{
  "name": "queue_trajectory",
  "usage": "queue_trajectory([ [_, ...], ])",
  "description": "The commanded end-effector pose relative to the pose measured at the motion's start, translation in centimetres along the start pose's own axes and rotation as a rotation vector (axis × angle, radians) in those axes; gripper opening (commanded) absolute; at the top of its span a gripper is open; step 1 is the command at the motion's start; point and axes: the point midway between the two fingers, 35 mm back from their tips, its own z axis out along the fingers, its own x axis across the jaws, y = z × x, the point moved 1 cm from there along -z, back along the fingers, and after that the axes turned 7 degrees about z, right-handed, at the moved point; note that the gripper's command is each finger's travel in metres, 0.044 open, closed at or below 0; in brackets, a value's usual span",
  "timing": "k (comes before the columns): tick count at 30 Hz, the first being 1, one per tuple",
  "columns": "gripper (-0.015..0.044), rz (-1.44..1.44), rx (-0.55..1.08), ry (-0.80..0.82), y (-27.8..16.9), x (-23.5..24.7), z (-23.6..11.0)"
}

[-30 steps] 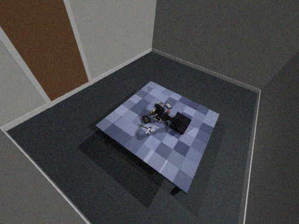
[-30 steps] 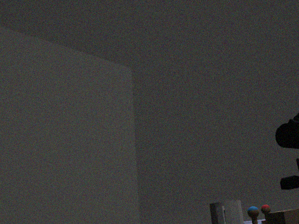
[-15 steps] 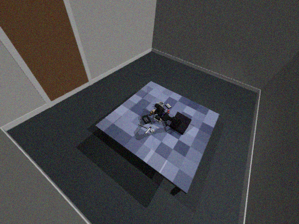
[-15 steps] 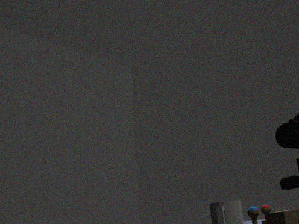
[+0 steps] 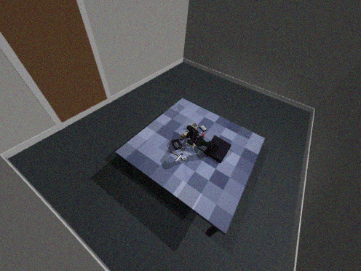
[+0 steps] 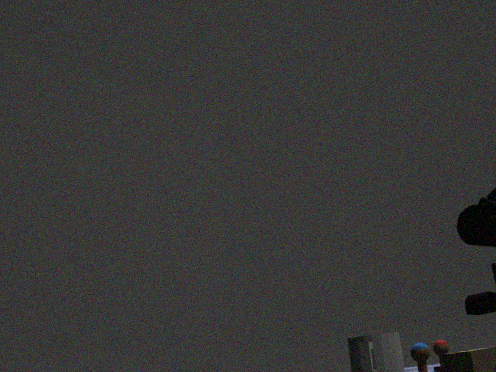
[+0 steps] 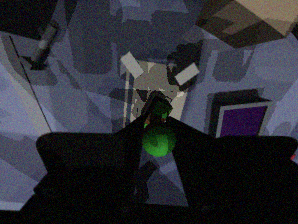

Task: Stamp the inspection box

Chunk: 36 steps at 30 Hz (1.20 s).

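Note:
In the wrist view my gripper (image 7: 155, 120) is shut on the PASS stamp (image 7: 159, 141), which has a round green knob and a dark body pointing down. Below it lies the pale card (image 7: 150, 82), held at two corners by grey clips (image 7: 131, 65) (image 7: 187, 74). The stamp's foot hangs over the card's lower middle; I cannot tell whether it touches, and the inspection box does not show clearly. The purple ink pad (image 7: 244, 121) in its dark frame lies to the right of the card. In the top view the arm (image 5: 194, 136) is small at the middle of the checkered table (image 5: 204, 189).
A tan box (image 7: 250, 17) (image 6: 470, 359) stands beyond the pad. Two other stamps, with a blue knob (image 6: 420, 346) and a red knob (image 6: 440, 344), stand beside it. A black box (image 5: 217, 148) sits right of the arm. A dark rod (image 7: 42, 45) lies at the far left.

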Motion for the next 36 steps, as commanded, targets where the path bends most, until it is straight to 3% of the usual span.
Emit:
queue_trajectory([
  [1,0.0,0.001,0.001,0.006,0.0,0.1,0.2],
  [36,0.0,0.001,0.001,0.003,0.1,0.0,-1.5],
])
